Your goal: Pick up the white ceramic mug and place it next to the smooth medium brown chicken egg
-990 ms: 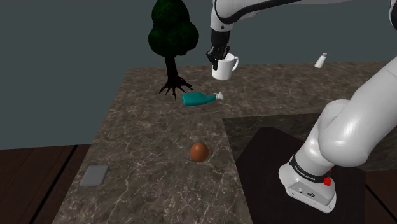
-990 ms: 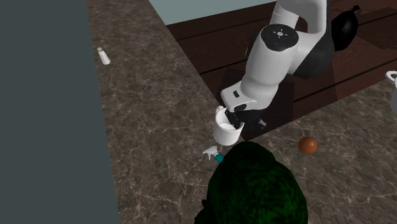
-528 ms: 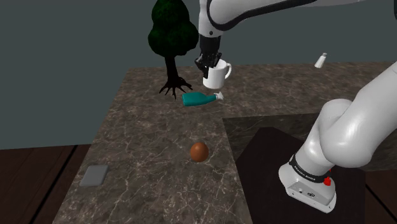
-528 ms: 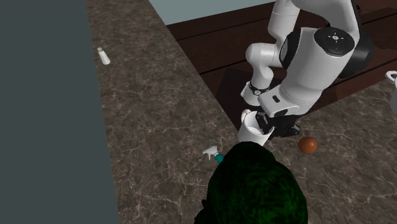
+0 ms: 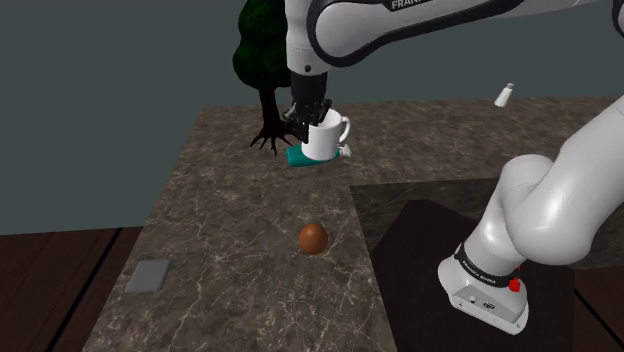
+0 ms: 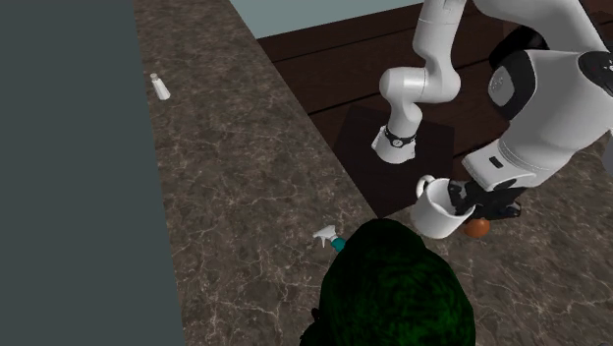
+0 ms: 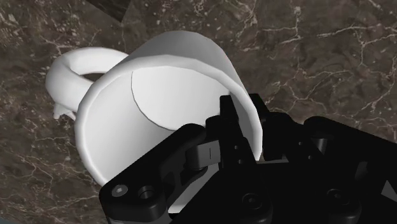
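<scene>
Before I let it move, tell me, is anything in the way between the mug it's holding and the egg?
Nothing visible. The gripper holds the mug in the air. In the shoulder view the teal bottle lies behind it, and bare counter runs from there to the egg. The grey pad lies off to that view's left.

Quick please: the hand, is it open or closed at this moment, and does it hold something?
Hand: closed, holding the white mug by its rim.
</scene>
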`<state>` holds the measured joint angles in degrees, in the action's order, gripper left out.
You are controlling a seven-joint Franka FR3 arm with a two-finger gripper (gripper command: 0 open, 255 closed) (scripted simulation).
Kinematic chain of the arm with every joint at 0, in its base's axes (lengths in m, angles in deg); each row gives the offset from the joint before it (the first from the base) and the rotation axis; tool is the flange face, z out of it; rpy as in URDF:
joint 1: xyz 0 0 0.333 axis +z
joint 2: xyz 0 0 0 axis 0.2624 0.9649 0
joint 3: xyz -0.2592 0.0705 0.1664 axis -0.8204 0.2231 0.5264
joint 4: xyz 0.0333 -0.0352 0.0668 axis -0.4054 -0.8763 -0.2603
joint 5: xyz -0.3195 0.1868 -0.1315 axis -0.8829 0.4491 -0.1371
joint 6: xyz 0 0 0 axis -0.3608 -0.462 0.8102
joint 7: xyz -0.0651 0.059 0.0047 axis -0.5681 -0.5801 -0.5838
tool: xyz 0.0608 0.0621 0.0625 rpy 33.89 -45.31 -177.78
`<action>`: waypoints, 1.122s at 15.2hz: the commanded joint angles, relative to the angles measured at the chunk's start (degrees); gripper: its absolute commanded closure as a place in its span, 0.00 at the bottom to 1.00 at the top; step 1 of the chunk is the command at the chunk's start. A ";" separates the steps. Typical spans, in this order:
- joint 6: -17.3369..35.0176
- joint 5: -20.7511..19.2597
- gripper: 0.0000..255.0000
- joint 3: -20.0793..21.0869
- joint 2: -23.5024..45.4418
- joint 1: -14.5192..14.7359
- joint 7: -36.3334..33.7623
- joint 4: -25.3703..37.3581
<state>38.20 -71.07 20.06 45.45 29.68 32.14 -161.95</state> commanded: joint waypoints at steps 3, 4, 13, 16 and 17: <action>-0.58 0.51 1.00 3.39 1.27 2.26 -5.53 1.78; -0.66 0.59 1.00 4.26 1.77 2.82 -6.92 2.35; 0.91 0.45 1.00 9.27 6.34 6.29 -15.51 5.15; 3.20 0.35 1.00 9.32 6.75 6.31 -15.64 3.26; 3.96 0.32 1.00 9.34 6.91 6.31 -15.68 2.66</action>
<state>41.42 -70.71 29.38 52.18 35.98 16.52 -158.79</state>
